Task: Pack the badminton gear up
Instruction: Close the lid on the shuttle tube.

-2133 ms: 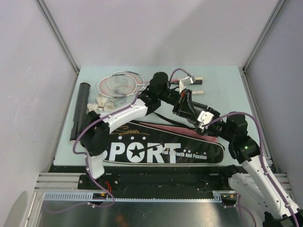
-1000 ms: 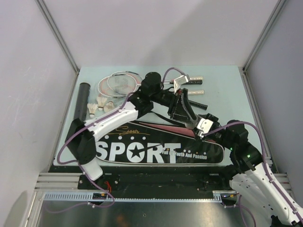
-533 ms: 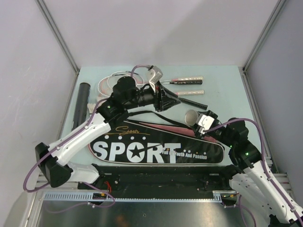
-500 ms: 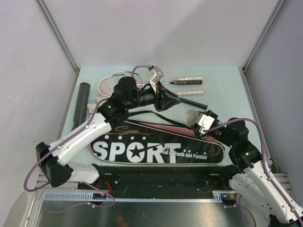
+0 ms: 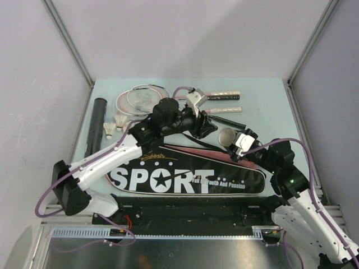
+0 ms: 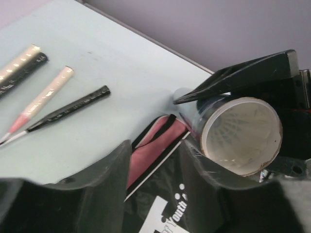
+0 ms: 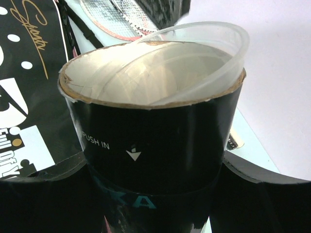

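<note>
Right of the desk's middle, over the far rim of the bag (image 5: 185,179), the tube (image 5: 226,136) stands mouth up with my right gripper (image 7: 155,180) clamped round its body and its clear lid (image 7: 194,43) sitting crooked. I judge the lid needs pressing square before packing, so my left gripper (image 6: 156,184), fingers apart and empty just beside it, should come in gently. I count two tubes, the other tube (image 5: 96,130) lying along the left edge, two shuttlecocks (image 5: 109,129) showing beside it, and at least three racket handles (image 5: 225,109) near the far edge.
</note>
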`<state>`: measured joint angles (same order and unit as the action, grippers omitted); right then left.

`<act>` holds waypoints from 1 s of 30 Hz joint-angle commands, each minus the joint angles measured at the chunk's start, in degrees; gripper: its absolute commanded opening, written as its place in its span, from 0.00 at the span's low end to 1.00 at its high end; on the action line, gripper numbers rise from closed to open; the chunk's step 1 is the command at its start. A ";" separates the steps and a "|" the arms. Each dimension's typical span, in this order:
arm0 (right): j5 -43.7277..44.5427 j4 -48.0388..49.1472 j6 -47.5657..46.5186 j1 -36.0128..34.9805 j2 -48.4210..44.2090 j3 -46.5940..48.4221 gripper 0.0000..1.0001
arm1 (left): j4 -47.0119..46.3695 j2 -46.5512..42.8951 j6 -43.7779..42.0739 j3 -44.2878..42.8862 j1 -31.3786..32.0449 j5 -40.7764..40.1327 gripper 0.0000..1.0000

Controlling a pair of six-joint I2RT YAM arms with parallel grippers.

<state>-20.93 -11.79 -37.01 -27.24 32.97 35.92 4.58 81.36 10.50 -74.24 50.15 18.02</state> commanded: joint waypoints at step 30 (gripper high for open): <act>0.53 0.19 1.78 -0.62 0.34 2.22 0.14 | -2.56 2.93 0.13 -7.06 2.76 6.68 0.08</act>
<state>-19.79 -11.66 -36.84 -27.40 33.17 36.03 2.50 84.23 11.51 -78.50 52.66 23.57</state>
